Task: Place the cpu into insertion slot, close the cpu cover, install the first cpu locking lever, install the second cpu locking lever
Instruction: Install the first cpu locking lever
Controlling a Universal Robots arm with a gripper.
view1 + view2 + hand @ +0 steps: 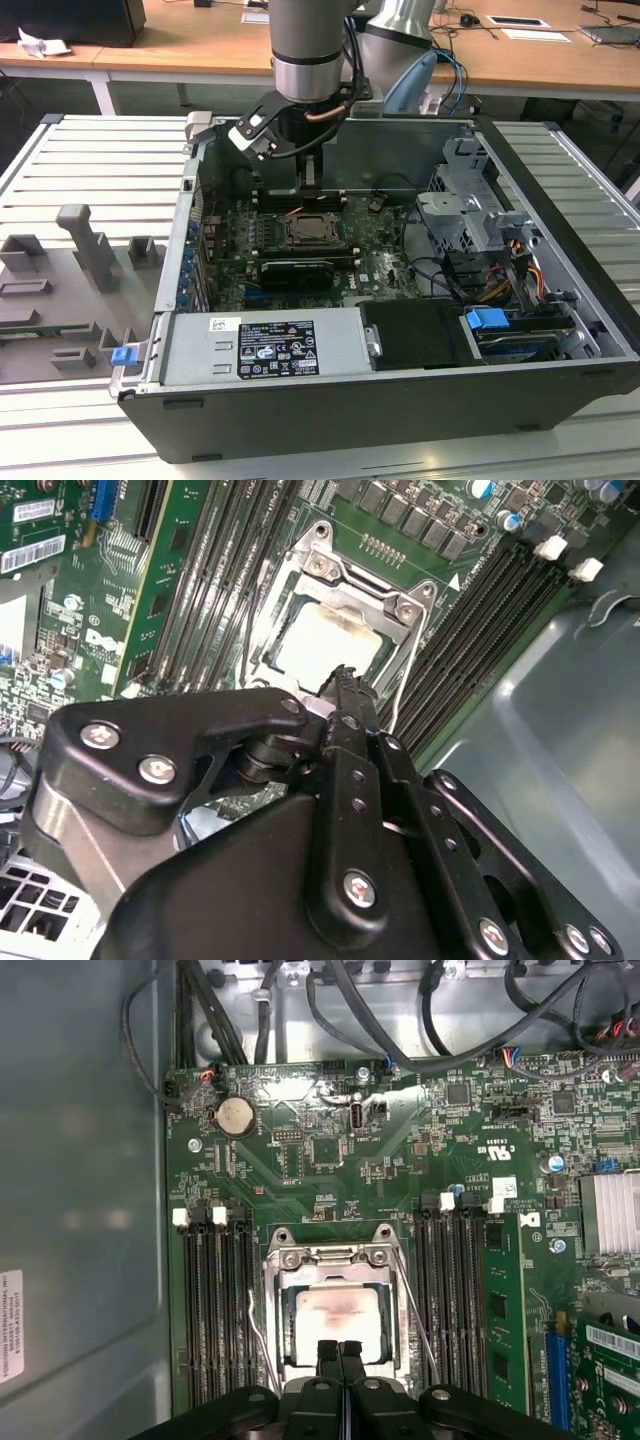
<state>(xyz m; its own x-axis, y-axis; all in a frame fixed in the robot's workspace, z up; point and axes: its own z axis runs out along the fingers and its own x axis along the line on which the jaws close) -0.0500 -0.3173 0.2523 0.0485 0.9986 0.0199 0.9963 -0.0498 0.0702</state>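
The cpu (pixel 338 1312), a pale silvery square with a brownish smear, lies in the insertion slot (pixel 305 230) on the green board. The cpu cover (pixel 330 1258), a silver frame, lies flat around it, and the chip shows through its window (pixel 325 645). A thin wire lever runs along each side of the socket (pixel 258 1335) (pixel 418 1320), both standing slightly away from the frame. My gripper (pixel 340 1358) hangs just above the socket's near edge with its black fingers pressed together and nothing between them. In the exterior view the gripper (pixel 310 187) reaches down inside the open case.
Black memory slots (pixel 215 1310) flank the socket, with a green memory stick (pixel 505 1310) on one side. A long black graphics card (pixel 292 272), a power supply (pixel 262 345), a drive cage (pixel 470 205) and cables (pixel 440 275) crowd the case. The grey case wall (pixel 80 1210) stands close by.
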